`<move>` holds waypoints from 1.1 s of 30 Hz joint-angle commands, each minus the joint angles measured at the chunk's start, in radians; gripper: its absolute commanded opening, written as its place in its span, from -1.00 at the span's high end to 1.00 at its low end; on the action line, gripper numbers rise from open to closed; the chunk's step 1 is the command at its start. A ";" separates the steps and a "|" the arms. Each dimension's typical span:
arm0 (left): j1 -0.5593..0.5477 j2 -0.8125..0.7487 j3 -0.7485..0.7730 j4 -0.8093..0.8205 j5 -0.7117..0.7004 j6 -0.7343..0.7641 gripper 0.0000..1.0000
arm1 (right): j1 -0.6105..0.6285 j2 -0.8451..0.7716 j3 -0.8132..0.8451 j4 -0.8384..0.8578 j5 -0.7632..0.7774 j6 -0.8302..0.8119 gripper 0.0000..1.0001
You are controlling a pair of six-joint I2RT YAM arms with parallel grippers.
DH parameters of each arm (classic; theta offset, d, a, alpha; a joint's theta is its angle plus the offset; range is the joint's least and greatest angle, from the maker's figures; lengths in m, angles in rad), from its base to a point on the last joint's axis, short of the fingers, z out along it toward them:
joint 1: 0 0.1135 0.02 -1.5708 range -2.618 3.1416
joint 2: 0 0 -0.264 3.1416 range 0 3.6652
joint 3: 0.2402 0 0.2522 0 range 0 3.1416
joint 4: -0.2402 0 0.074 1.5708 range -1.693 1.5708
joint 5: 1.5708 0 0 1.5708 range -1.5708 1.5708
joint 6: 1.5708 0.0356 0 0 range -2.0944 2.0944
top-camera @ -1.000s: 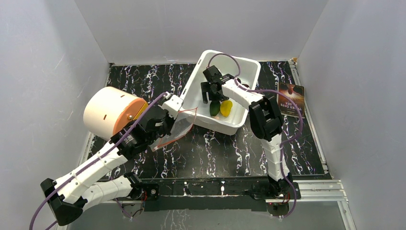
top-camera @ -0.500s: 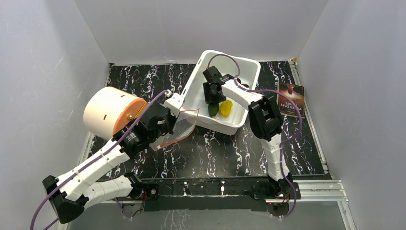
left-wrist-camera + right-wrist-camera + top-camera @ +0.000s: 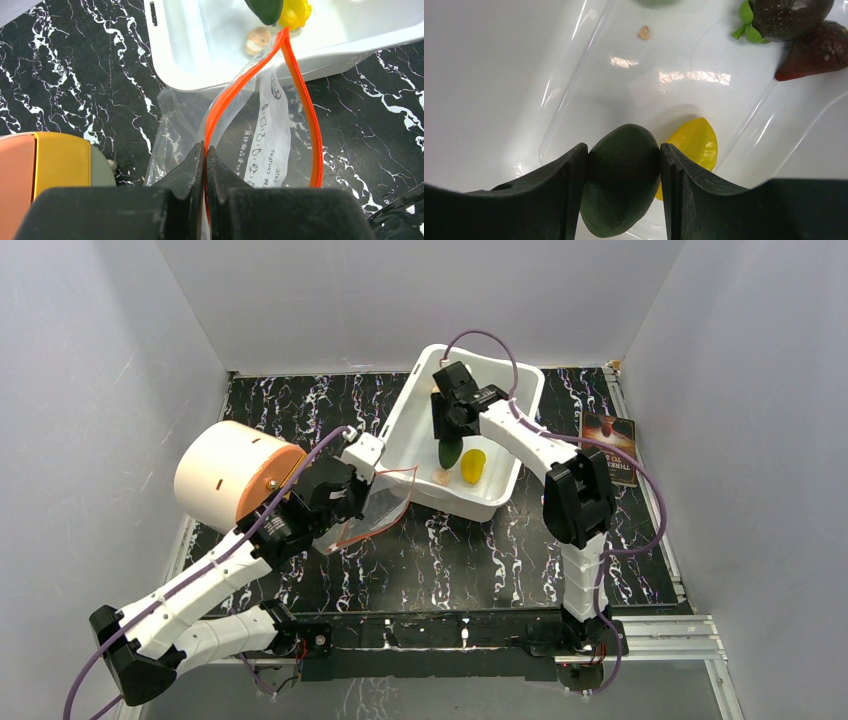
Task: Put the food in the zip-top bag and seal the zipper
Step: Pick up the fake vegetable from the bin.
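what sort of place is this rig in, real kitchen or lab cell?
Most likely an enclosed robot test cell, not a kitchen. Plain white walls box in three sides, an aluminium rail runs along the near edge, and the food is toy produce: a toy avocado and mango piece in a white tub on a marble-print tabletop.

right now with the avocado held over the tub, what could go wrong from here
The avocado is round and pinched only at its sides by the right gripper, so it could slip on the way over. The left gripper holds just one edge of the bag, leaving the mouth a narrow, floppy opening. The avocado may catch on the orange strip or fold the bag shut.
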 commanded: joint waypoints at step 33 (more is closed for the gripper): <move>0.001 0.192 0.253 -0.108 0.025 -0.437 1.00 | 0.034 -0.719 -0.499 0.539 -0.386 0.470 0.43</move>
